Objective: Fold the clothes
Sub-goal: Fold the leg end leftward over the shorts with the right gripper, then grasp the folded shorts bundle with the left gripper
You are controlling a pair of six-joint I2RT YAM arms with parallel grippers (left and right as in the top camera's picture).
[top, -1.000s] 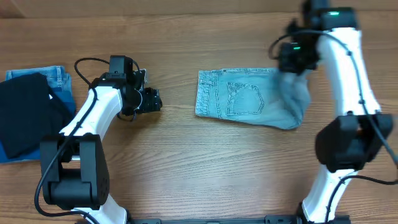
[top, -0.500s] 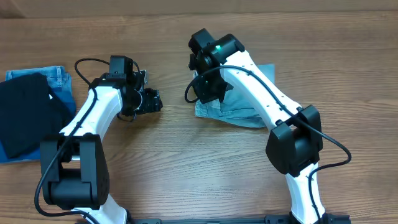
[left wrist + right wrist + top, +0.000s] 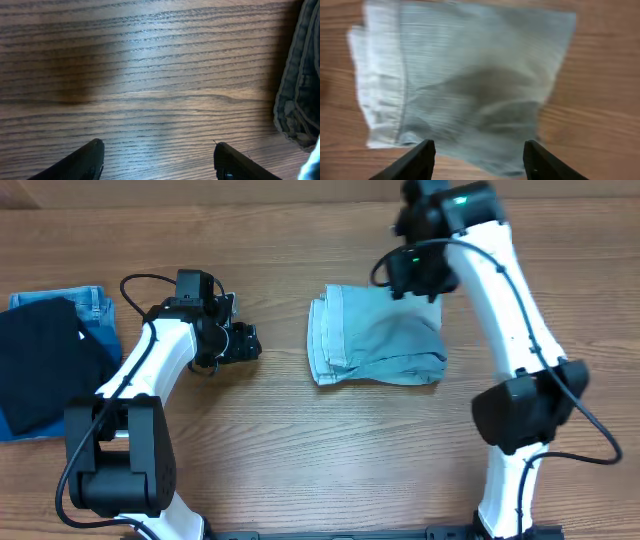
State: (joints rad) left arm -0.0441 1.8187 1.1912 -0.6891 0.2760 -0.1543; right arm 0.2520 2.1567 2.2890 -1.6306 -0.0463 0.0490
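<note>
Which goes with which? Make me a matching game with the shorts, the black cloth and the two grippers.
Things:
1. shorts
2. black cloth
3. left gripper
4. right gripper

Places and states:
A. open, over bare table
B. far left, lying on blue jeans
C. open, right above the shorts
D. folded, in the middle

Pairs: 1-D, 2-B, 3-A, 4-C.
</note>
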